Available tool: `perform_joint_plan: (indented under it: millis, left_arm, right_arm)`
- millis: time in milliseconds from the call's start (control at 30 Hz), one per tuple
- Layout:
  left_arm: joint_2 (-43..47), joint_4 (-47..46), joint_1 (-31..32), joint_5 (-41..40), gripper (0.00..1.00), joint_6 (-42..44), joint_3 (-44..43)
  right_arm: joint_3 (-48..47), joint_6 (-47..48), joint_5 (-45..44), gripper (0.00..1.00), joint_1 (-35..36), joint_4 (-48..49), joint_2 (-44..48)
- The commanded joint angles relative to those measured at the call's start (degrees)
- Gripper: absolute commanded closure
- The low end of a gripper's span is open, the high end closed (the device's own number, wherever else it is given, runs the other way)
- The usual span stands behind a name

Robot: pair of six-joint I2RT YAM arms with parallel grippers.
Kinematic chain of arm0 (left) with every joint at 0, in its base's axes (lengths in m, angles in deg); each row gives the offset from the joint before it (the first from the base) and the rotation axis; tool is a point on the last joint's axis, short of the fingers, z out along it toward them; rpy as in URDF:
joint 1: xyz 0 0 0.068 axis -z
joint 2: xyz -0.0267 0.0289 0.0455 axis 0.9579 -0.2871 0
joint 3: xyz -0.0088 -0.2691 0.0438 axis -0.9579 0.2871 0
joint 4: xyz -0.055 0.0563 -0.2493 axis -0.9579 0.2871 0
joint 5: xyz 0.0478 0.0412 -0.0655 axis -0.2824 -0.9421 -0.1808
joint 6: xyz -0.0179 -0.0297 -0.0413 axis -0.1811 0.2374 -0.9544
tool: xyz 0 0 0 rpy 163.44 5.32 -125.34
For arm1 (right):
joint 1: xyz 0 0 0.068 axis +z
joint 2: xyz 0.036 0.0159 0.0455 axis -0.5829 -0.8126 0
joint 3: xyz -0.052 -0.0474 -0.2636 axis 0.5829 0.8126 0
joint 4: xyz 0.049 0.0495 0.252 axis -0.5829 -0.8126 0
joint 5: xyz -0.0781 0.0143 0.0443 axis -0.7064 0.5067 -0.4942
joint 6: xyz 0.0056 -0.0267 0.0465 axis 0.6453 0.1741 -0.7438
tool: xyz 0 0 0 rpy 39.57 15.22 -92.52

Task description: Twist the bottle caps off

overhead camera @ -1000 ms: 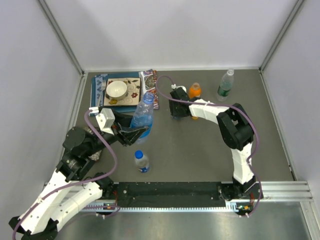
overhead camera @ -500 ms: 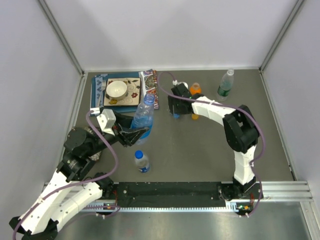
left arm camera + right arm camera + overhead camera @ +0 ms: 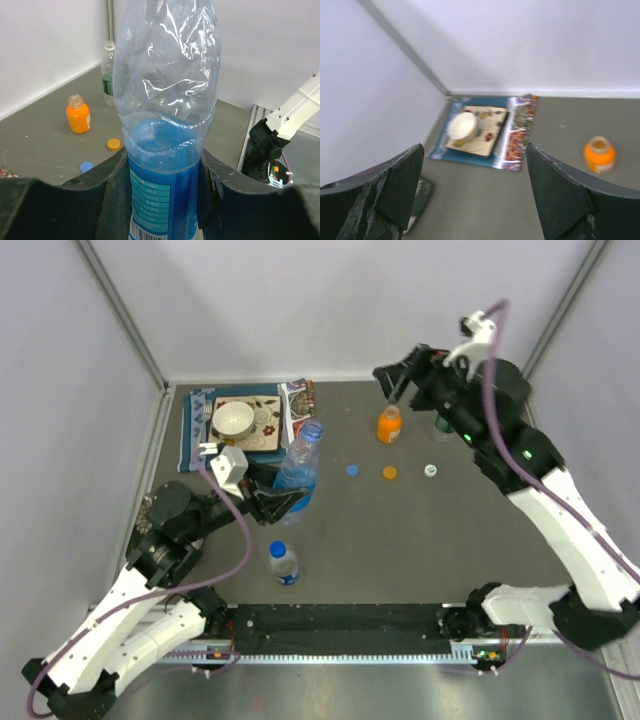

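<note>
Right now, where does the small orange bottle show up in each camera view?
Top external: the orange bottle stands far back on the table, right of centre.
Left wrist: the orange bottle is mid-left, beyond the blue-label bottle.
Right wrist: the orange bottle is near the right edge.
Shared landmarks: the bowl links top and right wrist; the orange cap links top and left wrist.

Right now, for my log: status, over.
Left pincer shut on blue-label bottle. Right pincer open, raised. Blue cap, orange cap, white cap lie loose; small bottle capped.
</note>
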Motion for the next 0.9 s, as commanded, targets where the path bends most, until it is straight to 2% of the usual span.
perform_joint_plan:
  millis: [0,100,167,300,600,867]
  left_arm:
    - [-4.1,-4.0,-0.1,2.2,0.62,-1.5,-0.8]
    - [-6.4,-4.5,-0.1,2.9,0.62,-2.4,-1.9]
    - [-7.5,-5.2,-0.1,4.8,0.62,-2.8,-2.9]
    - [-10.4,-6.2,0.0,6.6,0.62,-4.5,-4.3]
    - [-11.3,-7.8,0.2,7.0,0.62,-6.3,-2.8]
    - [-10.5,-6.7,0.2,7.5,0.61,-5.4,-2.3]
  right_arm:
    - [12.5,-3.6,19.2,0.15,1.1,10.1,9.5]
    - [15.6,-6.1,32.1,0.13,1.2,16.3,14.4]
    - [14.5,-5.9,35.3,0.11,2.0,15.7,14.7]
    - [10.5,-1.1,33.7,0.09,4.8,8.4,12.0]
    - [10.2,0.4,32.3,0.10,7.0,7.8,8.0]
    - [7.4,0.6,32.5,0.21,7.1,8.3,4.1]
